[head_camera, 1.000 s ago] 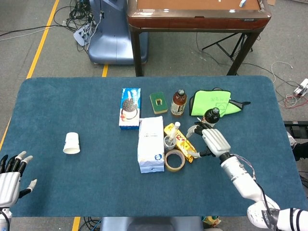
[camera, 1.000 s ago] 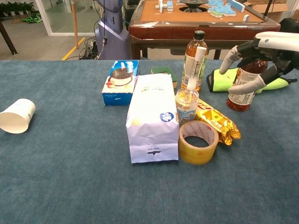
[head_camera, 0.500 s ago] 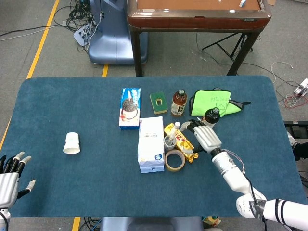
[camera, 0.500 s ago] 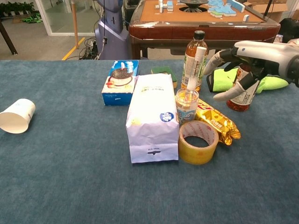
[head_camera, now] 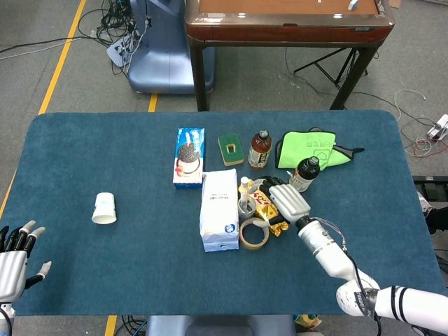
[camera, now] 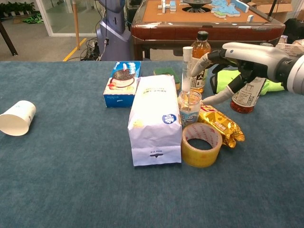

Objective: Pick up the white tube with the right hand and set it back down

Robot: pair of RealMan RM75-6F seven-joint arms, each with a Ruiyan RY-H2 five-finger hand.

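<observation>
The white tube stands almost upright in a small clear cup at the table's middle, beside a white bag. In the head view the white tube pokes up just left of my right hand. My right hand reaches in from the right, fingers spread; one fingertip touches the tube near its top while the thumb hangs lower, apart from it. Nothing is held in that hand. My left hand rests at the near left corner, fingers apart and empty.
A tape roll and a yellow snack packet lie just in front of the cup. An amber tea bottle stands behind it, a dark bottle behind my right hand. A blue box, green cloth and paper cup lie around.
My right hand has moved left from the dark bottle to the tube. The tube, which leaned right in the cup, now stands nearly upright, pushed by a fingertip. The left hand is still.
</observation>
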